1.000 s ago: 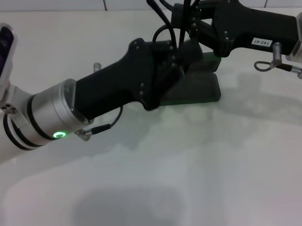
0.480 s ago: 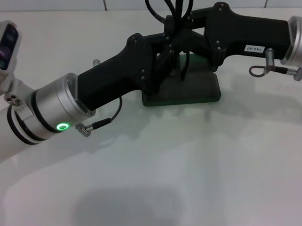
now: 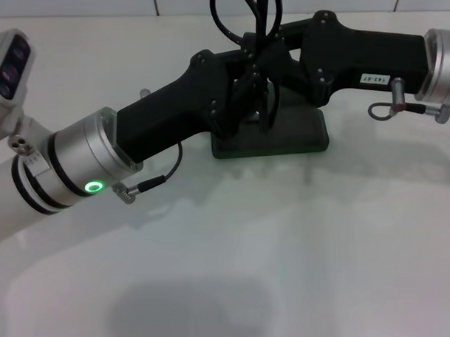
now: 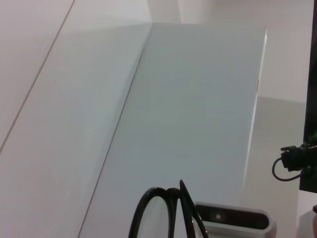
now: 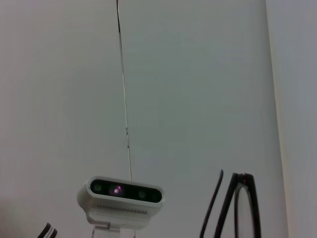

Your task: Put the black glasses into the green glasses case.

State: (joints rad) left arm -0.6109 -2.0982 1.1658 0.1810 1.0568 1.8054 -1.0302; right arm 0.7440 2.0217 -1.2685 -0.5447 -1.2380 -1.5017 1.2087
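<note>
The black glasses are held upright in the air, lenses up and temple arms hanging down over the green glasses case. The case lies on the white table, partly hidden by both arms. My right gripper comes in from the right and is shut on the glasses. My left gripper comes in from the left and sits right against the glasses and the right gripper. The glasses also show in the left wrist view and in the right wrist view.
The white table stretches in front of the case. A tiled wall edge runs along the back. Loose cables hang from both wrists, one by the left wrist and one by the right wrist.
My right arm has moved left and down with the glasses. My left arm has moved a little to meet it. More of the case's front now shows.
</note>
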